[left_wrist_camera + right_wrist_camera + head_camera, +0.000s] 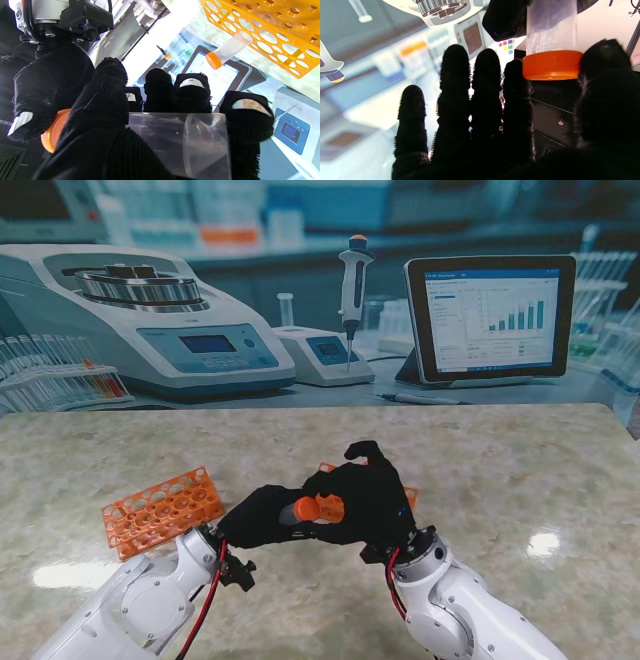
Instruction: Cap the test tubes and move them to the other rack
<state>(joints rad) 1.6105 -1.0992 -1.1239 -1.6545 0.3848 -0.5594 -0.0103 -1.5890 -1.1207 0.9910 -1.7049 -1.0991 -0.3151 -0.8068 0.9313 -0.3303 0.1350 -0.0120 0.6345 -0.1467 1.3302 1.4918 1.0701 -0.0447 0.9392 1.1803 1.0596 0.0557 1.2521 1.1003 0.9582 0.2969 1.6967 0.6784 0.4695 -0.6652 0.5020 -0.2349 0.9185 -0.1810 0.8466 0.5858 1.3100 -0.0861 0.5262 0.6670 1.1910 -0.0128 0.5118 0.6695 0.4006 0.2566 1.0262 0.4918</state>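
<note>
The left hand [105,130] is clasping the clear tube [180,142]; the right hand [370,490] fingers [485,82] are pinching its orange cap [551,65]. The tube is looking light and slippery, so hold mid-body.

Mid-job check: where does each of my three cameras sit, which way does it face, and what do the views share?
Stand view: above the shoulders, looking down at the table; both arms, left robot hand and right robot hand meet.
Left wrist: along the fingers holding a clear tube; orange rack beyond.
Right wrist: along the fingers, beside the orange cap.
Shared: that cap and tube appear in all three.
</note>
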